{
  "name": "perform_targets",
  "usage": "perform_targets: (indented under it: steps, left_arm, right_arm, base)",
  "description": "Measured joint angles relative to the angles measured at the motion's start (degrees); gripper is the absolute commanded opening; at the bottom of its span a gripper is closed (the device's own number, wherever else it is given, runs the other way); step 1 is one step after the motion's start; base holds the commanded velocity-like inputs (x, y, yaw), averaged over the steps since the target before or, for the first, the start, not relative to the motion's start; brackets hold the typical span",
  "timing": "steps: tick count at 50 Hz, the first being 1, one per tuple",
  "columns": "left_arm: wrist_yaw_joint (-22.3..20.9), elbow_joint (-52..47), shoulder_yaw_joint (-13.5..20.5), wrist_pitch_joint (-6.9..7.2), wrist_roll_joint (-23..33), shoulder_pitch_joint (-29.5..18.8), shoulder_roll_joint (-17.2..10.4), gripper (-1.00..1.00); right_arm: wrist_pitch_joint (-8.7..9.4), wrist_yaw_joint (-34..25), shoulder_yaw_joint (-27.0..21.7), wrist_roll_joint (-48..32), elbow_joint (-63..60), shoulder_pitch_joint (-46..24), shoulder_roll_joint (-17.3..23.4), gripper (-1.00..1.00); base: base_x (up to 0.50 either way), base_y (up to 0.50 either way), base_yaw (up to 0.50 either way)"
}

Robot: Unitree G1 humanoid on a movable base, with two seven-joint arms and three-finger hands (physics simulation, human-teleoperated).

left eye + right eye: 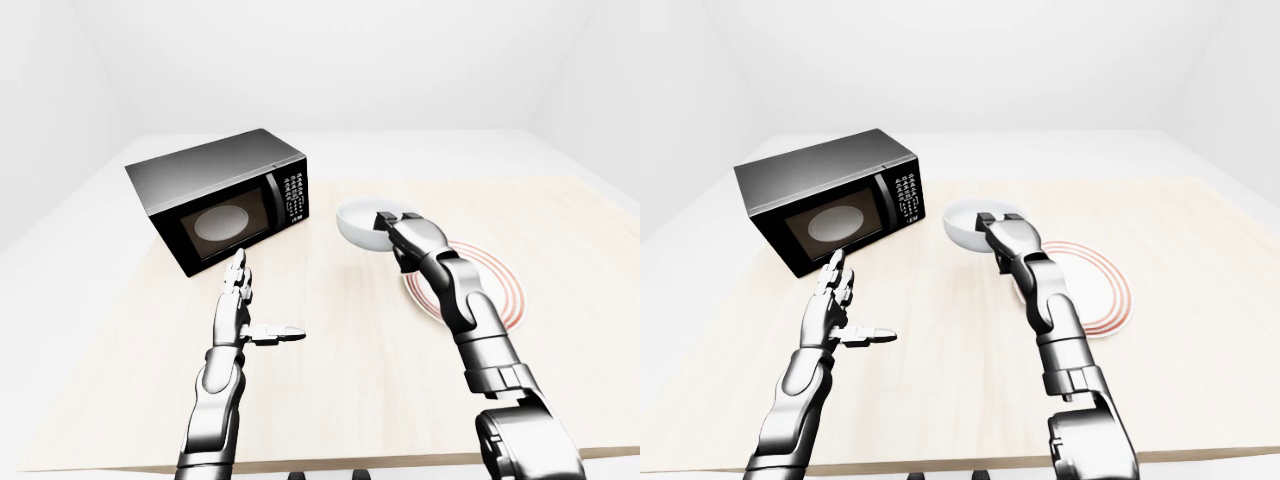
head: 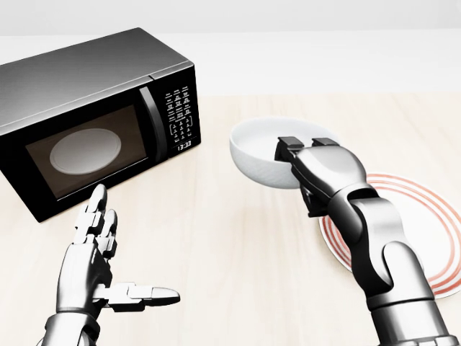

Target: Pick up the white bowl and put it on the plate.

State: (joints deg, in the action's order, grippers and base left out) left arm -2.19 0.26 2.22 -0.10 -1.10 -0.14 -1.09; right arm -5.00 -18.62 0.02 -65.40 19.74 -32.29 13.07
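Note:
The white bowl (image 2: 261,153) sits near the middle of the head view, just left of and above the plate (image 2: 421,231), a white plate with red rings. My right hand (image 2: 301,155) grips the bowl's near rim, fingers hooked over the edge; whether the bowl is lifted off the table I cannot tell. My left hand (image 2: 108,259) is open and empty at the lower left, fingers straight, thumb out to the right, below the microwave.
A black microwave (image 2: 86,122) with a closed door stands at the upper left on the light wooden table (image 2: 230,238). The table's near edge (image 1: 330,462) shows at the bottom of the left-eye view.

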Motion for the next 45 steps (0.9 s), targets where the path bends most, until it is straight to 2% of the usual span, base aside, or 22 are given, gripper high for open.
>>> perform_targets:
  steps: [45]
  left_arm:
    - [0.0, 0.0, 0.0, 0.00, 0.0, 0.0, 0.0, 1.00]
  right_arm:
    - [0.00, 1.6, -5.4, 4.3, 1.1, 3.2, 8.1, -1.00]
  base:
    - [0.00, 0.00, 0.00]
